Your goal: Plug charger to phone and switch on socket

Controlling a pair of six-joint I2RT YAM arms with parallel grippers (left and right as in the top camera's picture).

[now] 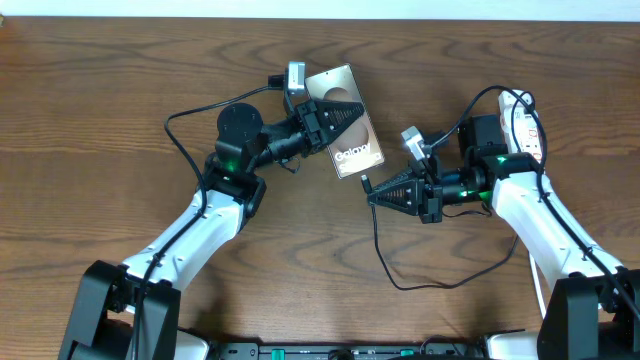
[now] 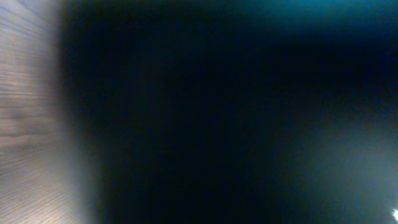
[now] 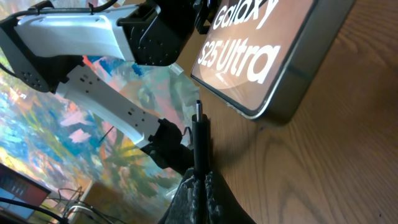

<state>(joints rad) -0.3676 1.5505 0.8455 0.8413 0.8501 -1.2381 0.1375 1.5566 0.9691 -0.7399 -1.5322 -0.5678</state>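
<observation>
Our left gripper [image 1: 348,112] clamps the phone [image 1: 360,152] above the table [image 1: 100,150]. Our right gripper [image 1: 374,197] pinches the charger [image 3: 199,137] tip, just beside the phone's edge.

The phone [image 3: 292,68] face bears white lettering reading "Galaxy S25 Ultra"; overhead, only "Galaxy" is legible.

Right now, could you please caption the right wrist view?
Right claw pinches the charger tip, poised near the edge of the phone.

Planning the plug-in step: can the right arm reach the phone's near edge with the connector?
Probably yes: the right tool, shut on the charger connector, sits just short of the Galaxy S25 Ultra phone, with nothing between them.
</observation>
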